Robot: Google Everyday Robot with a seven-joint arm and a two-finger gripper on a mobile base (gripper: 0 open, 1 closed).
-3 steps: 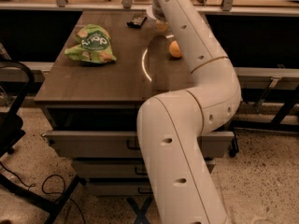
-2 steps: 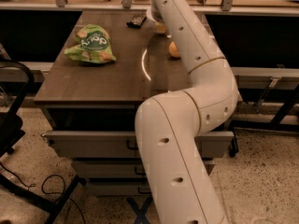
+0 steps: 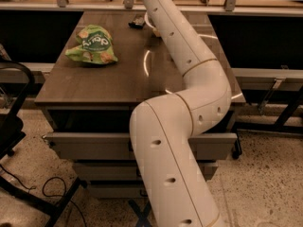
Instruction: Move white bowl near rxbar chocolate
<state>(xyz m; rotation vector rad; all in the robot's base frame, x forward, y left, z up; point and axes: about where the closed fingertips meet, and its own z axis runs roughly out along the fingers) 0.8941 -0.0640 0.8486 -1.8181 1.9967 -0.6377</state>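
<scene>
Only a thin sliver of the white bowl (image 3: pixel 148 21) shows at the far end of the table, against the left side of my white arm (image 3: pixel 175 41). The rxbar chocolate (image 3: pixel 137 21), a small dark flat wrapper, lies just left of that sliver, close to it. My arm stretches from the bottom of the view across the table and leaves the frame at the top edge. The gripper is not visible; it is past the top edge or behind the arm. The rest of the bowl is hidden by the arm.
A green snack bag (image 3: pixel 93 45) lies on the left part of the brown table (image 3: pixel 109 79). A black chair (image 3: pixel 14 126) stands at the left by the table's front corner. Drawers sit under the tabletop. A rail runs along the far edge.
My arm has swung a little to the left over the table. It now covers the orange fruit that showed to its left before. The snack bag and the bar have not moved.
</scene>
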